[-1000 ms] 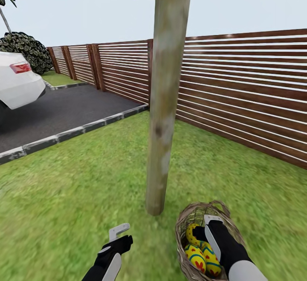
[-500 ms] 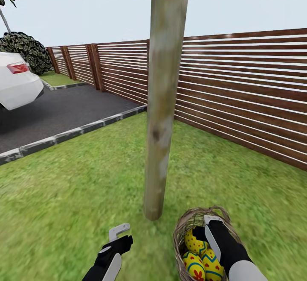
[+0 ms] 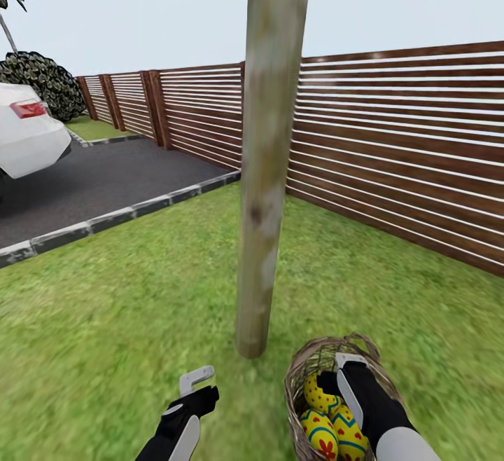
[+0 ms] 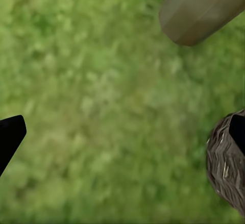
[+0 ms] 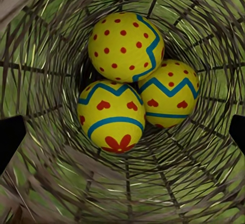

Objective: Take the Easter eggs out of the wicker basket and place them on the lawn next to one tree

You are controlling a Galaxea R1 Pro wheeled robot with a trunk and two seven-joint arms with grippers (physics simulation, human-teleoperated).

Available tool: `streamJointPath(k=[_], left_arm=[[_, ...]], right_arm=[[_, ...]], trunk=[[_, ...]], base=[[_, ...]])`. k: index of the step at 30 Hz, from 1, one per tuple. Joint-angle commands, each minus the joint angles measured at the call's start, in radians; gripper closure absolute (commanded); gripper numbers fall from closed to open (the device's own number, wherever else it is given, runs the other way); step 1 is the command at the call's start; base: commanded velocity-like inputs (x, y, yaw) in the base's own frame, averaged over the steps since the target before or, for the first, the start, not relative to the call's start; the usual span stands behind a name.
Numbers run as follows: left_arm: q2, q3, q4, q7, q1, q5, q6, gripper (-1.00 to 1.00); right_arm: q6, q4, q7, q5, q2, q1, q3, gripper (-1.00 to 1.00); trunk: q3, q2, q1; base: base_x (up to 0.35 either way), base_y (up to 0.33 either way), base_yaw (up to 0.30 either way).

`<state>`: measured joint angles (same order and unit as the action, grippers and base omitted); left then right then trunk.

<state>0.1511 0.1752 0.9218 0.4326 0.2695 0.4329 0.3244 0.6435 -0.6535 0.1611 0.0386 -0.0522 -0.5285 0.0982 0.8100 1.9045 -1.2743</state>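
Yellow eggs, all three, sit in the basket at lower right beside the tree; my right gripper hangs spread above them, so I'd descend centred on the top egg.

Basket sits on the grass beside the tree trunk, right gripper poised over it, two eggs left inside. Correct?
Not quite: the wicker basket holds three Easter eggs, as the right wrist view shows. The rest stands: basket beside the tree, right gripper over it.

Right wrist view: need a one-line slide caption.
Looking down into the wicker basket: three yellow Easter eggs with red marks and blue zigzags nestled touching at its bottom, grass showing through the weave.
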Motion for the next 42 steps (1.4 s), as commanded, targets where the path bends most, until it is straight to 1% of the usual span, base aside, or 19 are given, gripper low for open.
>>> streamJointPath(k=[1, 42], left_arm=[[0.0, 0.003, 0.002, 0.008, 0.0, 0.009, 0.002, -1.0], [0.002, 0.004, 0.002, 0.01, 0.0, 0.008, 0.001, -1.0]], right_arm=[[0.004, -0.002, 0.005, 0.004, -0.001, -0.001, 0.003, -1.0], [0.003, -0.001, 0.005, 0.004, -0.001, -0.001, 0.003, -1.0]], trunk=[[0.004, 0.008, -0.004], [0.133, 0.295, -0.161]], base=[[0.0, 0.0, 0.0], [0.0, 0.0, 0.0]])
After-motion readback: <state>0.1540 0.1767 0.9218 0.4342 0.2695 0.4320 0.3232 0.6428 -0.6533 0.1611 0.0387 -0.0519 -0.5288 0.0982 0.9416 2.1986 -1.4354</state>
